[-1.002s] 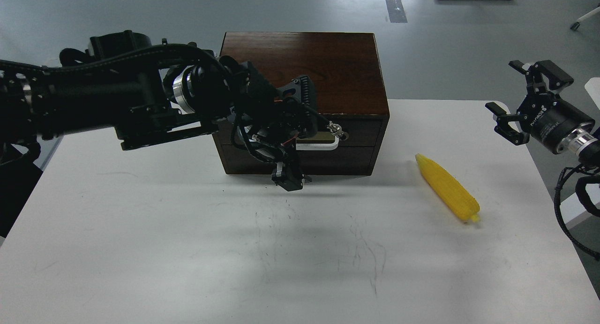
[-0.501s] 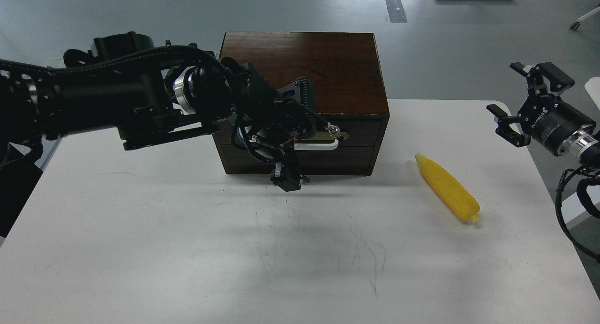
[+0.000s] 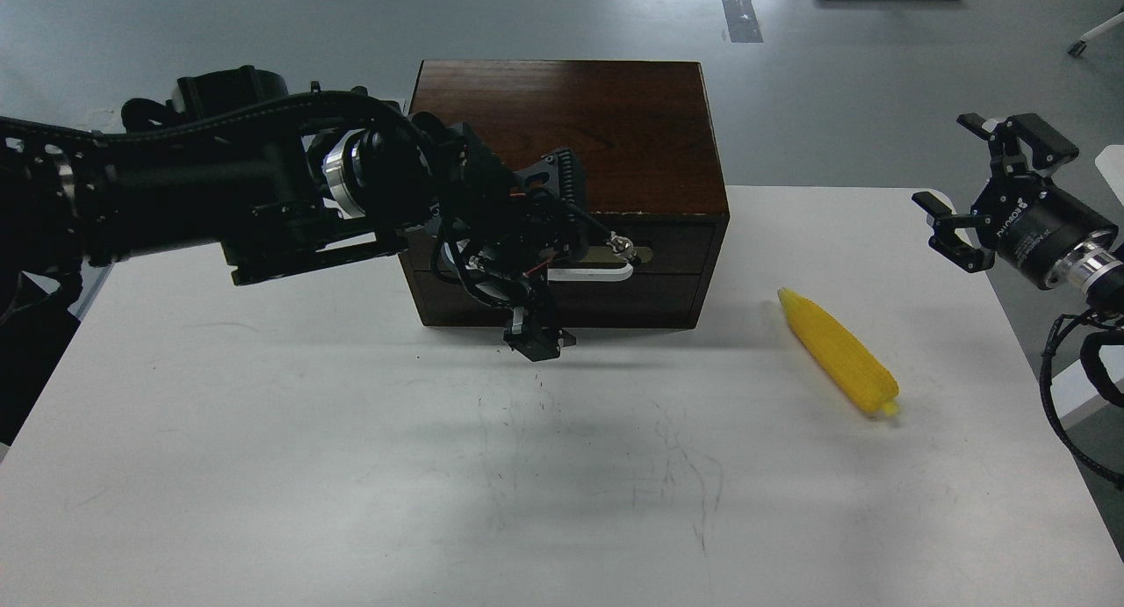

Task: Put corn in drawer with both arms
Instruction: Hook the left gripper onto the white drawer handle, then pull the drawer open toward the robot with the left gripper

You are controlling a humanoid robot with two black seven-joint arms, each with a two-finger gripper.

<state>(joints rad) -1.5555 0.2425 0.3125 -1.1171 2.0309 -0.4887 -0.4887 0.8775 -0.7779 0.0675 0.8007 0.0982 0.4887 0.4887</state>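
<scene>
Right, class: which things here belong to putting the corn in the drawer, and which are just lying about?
Belongs to the job:
corn
drawer
left tool
right tool

Just there:
wooden box casing
white table
grey floor

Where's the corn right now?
In the head view the corn lies on the white table, right of the wooden box, below the right gripper.

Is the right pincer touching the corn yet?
Apart. The head view shows the right pincer raised beyond bare table, clear of the corn.
</scene>
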